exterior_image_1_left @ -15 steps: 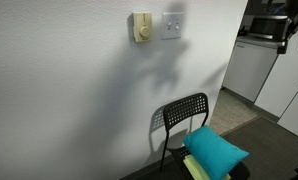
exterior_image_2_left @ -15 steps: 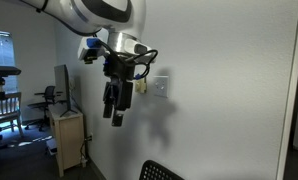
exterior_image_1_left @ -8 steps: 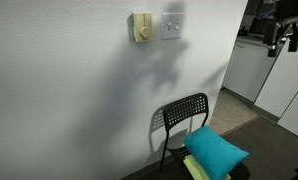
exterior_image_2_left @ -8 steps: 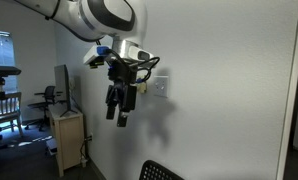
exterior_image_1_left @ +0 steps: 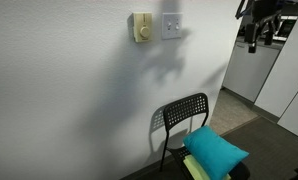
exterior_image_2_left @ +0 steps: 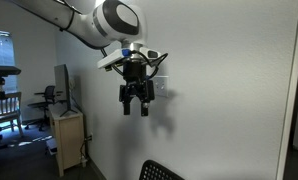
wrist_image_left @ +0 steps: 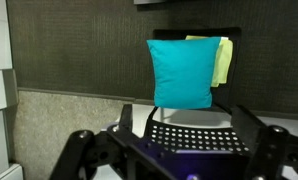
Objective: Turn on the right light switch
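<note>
Hanging wide open, the end effector (exterior_image_2_left: 135, 108) touches nothing.

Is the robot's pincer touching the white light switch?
No, in an exterior view the pincer hangs in the air well to the side of the white light switch, with bare wall between them.

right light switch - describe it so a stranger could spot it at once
In an exterior view, look high on the white wall, above the black chair. Of two small plates side by side, the right light switch is the glossy white square, not the cream-yellow plate with a knob.
</note>
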